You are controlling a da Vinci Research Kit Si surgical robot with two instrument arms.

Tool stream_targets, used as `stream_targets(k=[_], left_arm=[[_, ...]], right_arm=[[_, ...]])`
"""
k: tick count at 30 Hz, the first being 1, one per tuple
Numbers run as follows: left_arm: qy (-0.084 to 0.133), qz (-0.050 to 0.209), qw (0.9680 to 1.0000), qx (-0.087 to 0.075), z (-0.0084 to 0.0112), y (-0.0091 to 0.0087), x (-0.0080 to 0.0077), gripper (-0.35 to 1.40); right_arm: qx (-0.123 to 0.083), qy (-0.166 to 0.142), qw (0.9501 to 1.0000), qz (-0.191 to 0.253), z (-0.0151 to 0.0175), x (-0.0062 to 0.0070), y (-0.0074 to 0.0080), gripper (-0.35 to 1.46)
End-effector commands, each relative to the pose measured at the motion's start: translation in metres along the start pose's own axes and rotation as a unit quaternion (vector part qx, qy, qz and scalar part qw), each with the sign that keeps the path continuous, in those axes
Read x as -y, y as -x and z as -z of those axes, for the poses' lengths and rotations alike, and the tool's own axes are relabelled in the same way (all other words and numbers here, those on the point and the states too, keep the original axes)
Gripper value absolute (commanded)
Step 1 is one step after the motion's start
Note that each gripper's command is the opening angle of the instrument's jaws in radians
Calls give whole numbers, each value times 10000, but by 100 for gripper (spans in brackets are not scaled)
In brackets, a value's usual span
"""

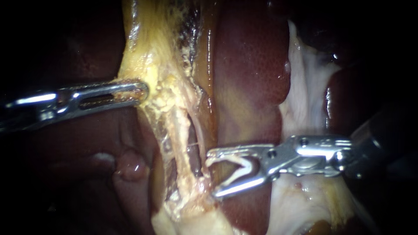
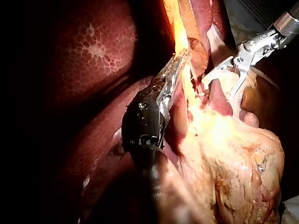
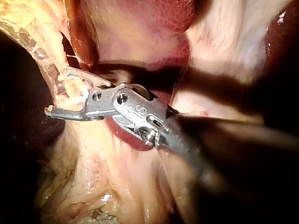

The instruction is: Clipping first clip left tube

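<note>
Two thin pale tubes run down the middle of the endoscope view: the left tube (image 1: pixel 175 130) and, close beside it, the right tube (image 1: pixel 198 146). My left instrument (image 1: pixel 141 91) (image 2: pixel 180 63) is shut on the yellow fatty tissue (image 1: pixel 150 48) above the tubes and holds it out to the left. My right instrument (image 1: pixel 213 174) (image 2: pixel 217 86) (image 3: pixel 58 93) comes in from the right. Its jaws stand wide apart with an open white clip (image 1: pixel 244 167) seated between them. The jaw tips sit just right of the right tube, short of the left tube.
Dark red liver (image 1: pixel 252 65) lies behind and to the right of the tubes. Pale white tissue (image 1: pixel 309 87) lies above and below the right instrument's shaft. A bulky yellow fatty mass (image 2: pixel 233 154) lies beside the left instrument.
</note>
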Motion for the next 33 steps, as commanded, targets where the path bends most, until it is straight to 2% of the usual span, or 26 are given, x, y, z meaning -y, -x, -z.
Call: stream_targets(k=[1,5,15,20,23,26,33], left_arm=[[5,30,10000,3,0,1,1,-35],[-2,33,10000,15,2,2,3,-35],[-11,39,10000,25,4,3,8,-35],[-10,42,10000,24,5,4,10,-35],[-11,42,10000,24,5,4,11,-35],[-11,42,10000,24,5,4,11,-35],[-12,42,10000,24,5,4,11,-35]], right_arm=[[13,20,10000,1,-1,-3,0,60],[60,96,9999,-31,-5,-15,3,59],[341,271,9990,-38,-8,-42,20,58],[343,311,9989,-17,-19,-49,26,59],[366,208,9991,-13,-30,-51,28,59],[276,-10,9996,21,-41,-48,30,59],[88,-590,9979,240,-49,-33,27,57]])
